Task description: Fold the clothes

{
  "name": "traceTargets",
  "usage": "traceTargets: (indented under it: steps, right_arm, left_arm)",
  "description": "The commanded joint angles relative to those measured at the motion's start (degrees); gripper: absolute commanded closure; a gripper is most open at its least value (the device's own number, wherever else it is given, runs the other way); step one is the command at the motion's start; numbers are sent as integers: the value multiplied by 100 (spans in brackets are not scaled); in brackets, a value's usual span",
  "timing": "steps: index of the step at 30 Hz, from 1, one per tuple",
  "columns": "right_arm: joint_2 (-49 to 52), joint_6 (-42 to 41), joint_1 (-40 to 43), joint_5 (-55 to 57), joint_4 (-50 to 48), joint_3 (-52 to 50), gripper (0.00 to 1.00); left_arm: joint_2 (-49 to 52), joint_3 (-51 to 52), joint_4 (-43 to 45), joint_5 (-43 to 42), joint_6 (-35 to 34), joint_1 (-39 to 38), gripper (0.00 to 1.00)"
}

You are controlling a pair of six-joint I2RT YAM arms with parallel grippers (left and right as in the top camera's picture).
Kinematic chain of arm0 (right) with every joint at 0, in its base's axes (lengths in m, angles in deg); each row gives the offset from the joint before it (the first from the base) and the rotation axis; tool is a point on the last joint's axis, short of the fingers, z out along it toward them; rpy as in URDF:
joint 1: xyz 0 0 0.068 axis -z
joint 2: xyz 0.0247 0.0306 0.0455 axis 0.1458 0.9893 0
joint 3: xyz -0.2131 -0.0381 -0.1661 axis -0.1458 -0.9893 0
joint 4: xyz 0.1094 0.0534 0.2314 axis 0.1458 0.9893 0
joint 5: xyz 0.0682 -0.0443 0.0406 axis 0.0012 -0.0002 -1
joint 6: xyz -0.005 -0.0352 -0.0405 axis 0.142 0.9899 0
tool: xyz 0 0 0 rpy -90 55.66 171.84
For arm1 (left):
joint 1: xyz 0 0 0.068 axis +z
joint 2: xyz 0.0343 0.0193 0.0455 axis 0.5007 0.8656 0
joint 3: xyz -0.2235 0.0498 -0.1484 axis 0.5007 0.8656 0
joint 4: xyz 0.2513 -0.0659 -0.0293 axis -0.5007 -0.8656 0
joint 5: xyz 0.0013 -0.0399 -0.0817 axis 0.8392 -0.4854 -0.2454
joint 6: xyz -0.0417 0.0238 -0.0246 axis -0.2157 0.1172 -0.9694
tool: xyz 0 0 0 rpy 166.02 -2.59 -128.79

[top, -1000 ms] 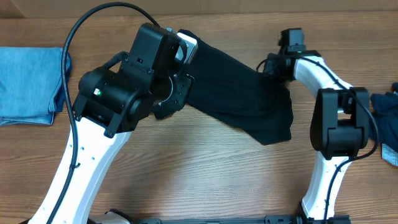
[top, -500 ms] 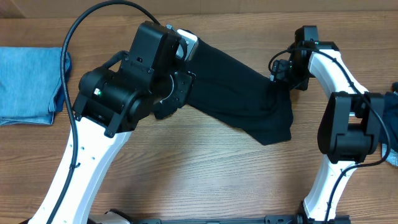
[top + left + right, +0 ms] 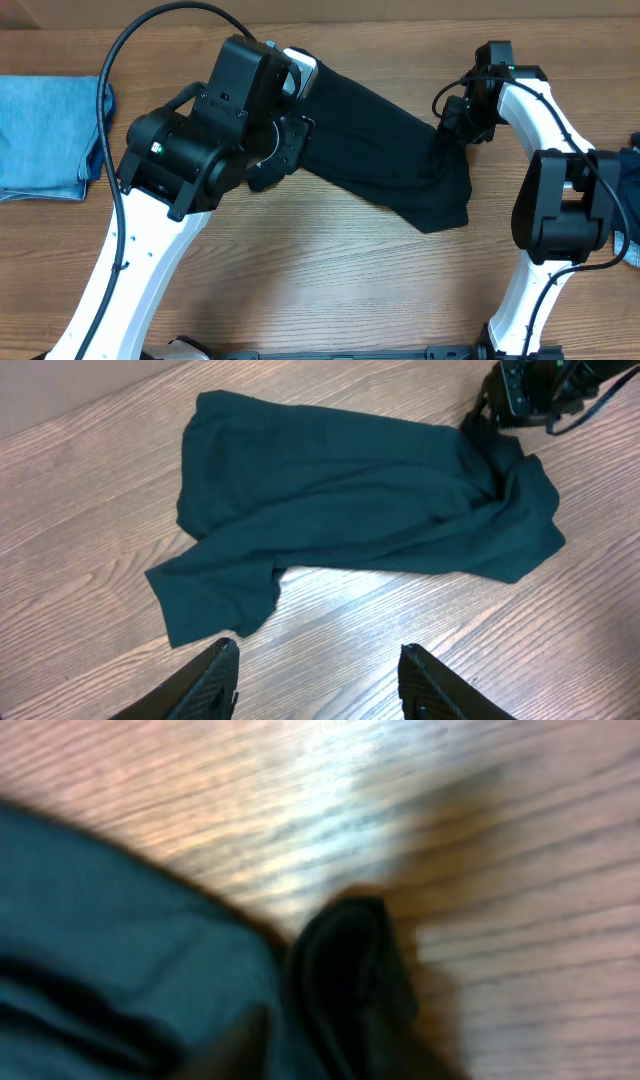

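A black T-shirt lies crumpled and slanting across the back of the wooden table. In the left wrist view the shirt spreads out ahead, one sleeve toward the camera. My left gripper hangs open above bare wood just short of that sleeve, nothing between its fingers. At the shirt's far right corner my right gripper is down on the cloth. The blurred right wrist view shows a bunched fold of the shirt between the fingers of my right gripper.
A folded light blue denim garment lies at the left edge. A dark navy garment shows at the right edge, partly behind the right arm. The left arm's black cable loops over the back left.
The right arm moved a little nearer, and its gripper now sits on the shirt's right corner. The left arm and the rest of the shirt have not moved.
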Motion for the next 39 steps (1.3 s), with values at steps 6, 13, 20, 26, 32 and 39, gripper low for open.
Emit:
traceTargets:
  steps: [6, 13, 20, 26, 32, 39]
  right_arm:
    - [-107, 24, -9, -33, -39, -68, 93]
    - [-107, 33, -9, -31, 391, -68, 75]
    - [-107, 70, -37, -98, 590, -103, 82]
    - [-125, 70, -20, -94, 236, -103, 96]
    - [-195, 269, 61, -455, -214, 654, 96]
    - [-199, 656, 90, 612, -815, 1526, 96]
  left_arm:
    - [20, -24, -20, 55, -98, 4, 45]
    - [20, -24, -24, 52, -98, 4, 45]
    - [20, -24, -22, 52, -101, 4, 45]
    - [20, -24, -33, 55, -98, 4, 45]
    - [20, -24, 9, 57, -96, 4, 44]
    - [20, -24, 15, 57, -98, 4, 44]
